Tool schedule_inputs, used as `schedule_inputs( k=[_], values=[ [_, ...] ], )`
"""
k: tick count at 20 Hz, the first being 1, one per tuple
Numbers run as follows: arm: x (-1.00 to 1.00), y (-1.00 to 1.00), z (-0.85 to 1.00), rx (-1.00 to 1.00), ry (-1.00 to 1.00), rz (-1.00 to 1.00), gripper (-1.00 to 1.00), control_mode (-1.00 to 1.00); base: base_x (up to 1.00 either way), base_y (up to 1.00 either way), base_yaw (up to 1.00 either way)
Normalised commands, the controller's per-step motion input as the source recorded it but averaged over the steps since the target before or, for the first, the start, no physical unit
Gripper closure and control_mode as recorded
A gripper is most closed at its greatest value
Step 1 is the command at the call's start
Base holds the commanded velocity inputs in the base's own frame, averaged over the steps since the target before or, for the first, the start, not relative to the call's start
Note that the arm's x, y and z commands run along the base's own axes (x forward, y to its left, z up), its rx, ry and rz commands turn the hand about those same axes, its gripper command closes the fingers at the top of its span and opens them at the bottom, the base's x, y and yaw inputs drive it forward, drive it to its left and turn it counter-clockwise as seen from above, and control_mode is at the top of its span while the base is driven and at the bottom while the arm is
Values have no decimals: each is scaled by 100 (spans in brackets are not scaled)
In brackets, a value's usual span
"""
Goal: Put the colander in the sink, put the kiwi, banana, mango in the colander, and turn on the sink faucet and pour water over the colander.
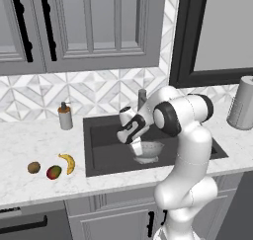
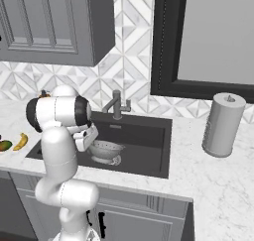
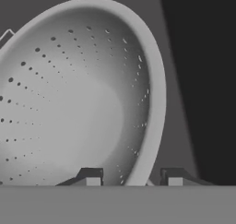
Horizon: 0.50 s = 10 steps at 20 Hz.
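Note:
The silver colander (image 1: 150,150) (image 2: 106,150) (image 3: 78,94) rests on the floor of the dark sink (image 1: 105,152) (image 2: 149,148), upright. My gripper (image 1: 136,147) (image 3: 131,178) hangs at its left rim; the two fingertips stand apart, one inside the bowl and one outside, with the rim between them and gaps on both sides. On the counter left of the sink lie the brown kiwi (image 1: 33,167), the red-green mango (image 1: 54,172) (image 2: 4,146) and the yellow banana (image 1: 68,163) (image 2: 21,142). The grey faucet (image 1: 142,98) (image 2: 117,105) stands behind the basin.
A grey soap dispenser (image 1: 65,116) stands at the back left of the sink. A paper towel roll (image 1: 242,103) (image 2: 223,125) stands on the counter to the right. Wall cabinets hang overhead and a dark-framed window is to the right of the faucet.

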Motion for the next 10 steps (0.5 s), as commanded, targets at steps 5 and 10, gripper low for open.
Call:
schedule_inputs(
  k=[5, 10],
  values=[
    [-9, 0, -14, -3, -22, 0, 100, -100, 0, 0, 0],
    [-2, 0, -15, -4, -24, -3, 100, -100, 0, 0, 0]
  ],
)
